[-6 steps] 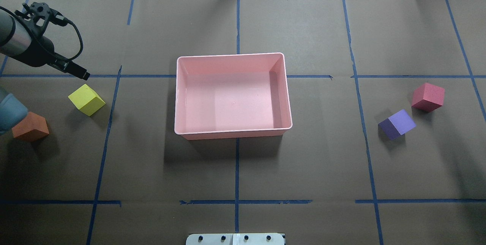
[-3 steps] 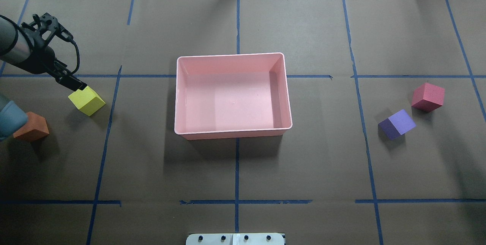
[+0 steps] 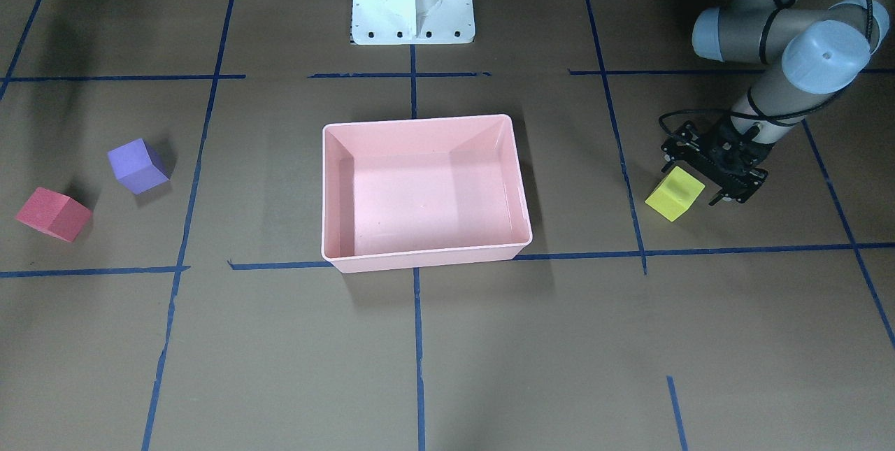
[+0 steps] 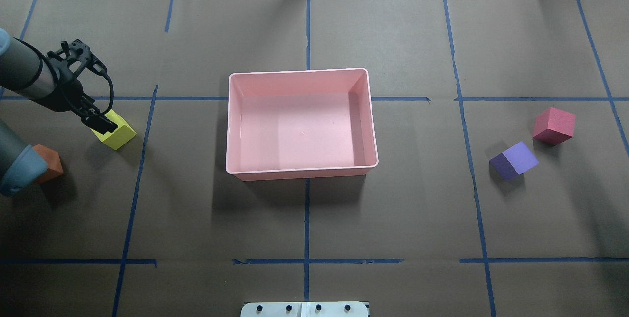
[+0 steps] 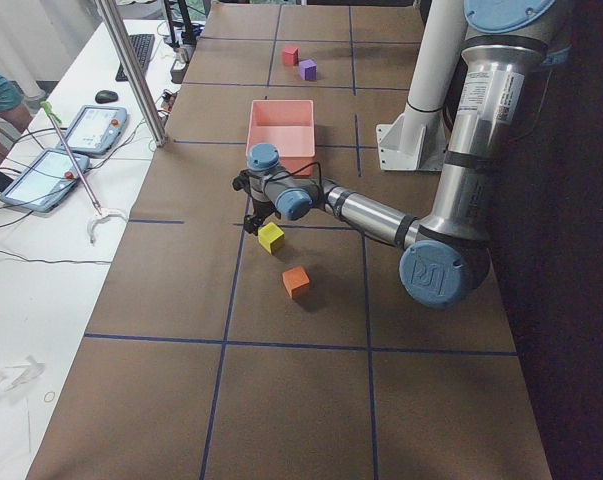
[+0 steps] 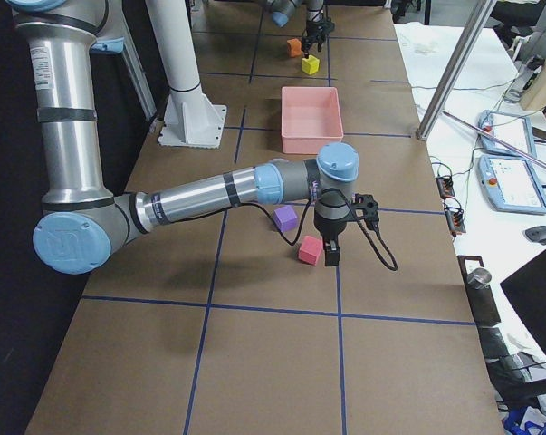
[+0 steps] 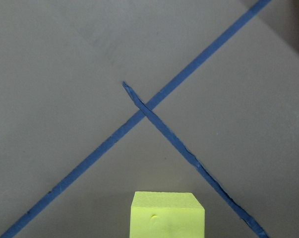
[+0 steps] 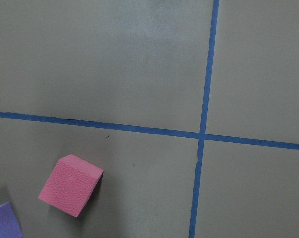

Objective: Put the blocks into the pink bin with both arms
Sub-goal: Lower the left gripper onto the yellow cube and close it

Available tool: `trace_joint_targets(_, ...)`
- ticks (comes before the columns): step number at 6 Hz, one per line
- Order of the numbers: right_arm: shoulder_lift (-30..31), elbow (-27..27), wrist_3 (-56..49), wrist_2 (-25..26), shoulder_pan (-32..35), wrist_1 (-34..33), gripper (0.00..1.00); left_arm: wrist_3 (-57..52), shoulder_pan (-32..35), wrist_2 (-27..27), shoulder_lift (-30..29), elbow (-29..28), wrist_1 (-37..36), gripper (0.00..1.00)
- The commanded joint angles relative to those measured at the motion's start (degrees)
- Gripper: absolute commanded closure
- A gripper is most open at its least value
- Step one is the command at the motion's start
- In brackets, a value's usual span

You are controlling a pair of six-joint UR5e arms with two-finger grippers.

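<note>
pink bin (image 4: 302, 173) lies long axis left-right; left gripper (image 4: 101, 123) at yellow block (image 4: 120, 135), its opening unclear.

Left gripper (image 4: 100, 121): has come down over the far-left part of the desk (image 4: 304, 218). Its tip stood clear of the yellow block (image 4: 118, 133) a second ago and was above the block's far corner half a second ago. In the overhead view it now overlaps the block's far-left top.
Left arm elbow (image 4: 19, 172): has pushed further in from the left edge and now covers more of the orange block (image 4: 52, 166).
</note>
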State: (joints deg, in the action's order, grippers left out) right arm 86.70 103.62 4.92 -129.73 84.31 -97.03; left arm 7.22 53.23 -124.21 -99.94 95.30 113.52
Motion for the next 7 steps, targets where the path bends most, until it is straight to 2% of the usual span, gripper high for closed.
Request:
trace_joint_targets(1,0.1,0.0,0.0,0.0,0.1,0.0,0.00,0.2,-0.8,0.0,-0.1,-2.3,1.9,0.00)
trace_joint_targets(4,0.4,0.1,-0.1,0.0,0.0,0.0,0.00,3.6,-4.2,0.0,-0.9,-5.5,2.0,0.01)
trace_joint_targets(5,0.5,0.2,-0.1,0.0,0.1,0.0,0.00,6.0,-5.0,-0.1,-2.2,-5.6,1.7,0.68)
trace_joint_targets(6,0.4,0.2,-0.1,0.0,0.1,0.0,0.00,6.0,-5.0,-0.5,-2.2,-4.7,1.4,0.93)
trace_joint_targets(7,0.4,0.2,-0.1,0.0,0.1,0.0,0.00,6.2,-4.1,-0.5,-2.0,-2.4,0.5,0.96)
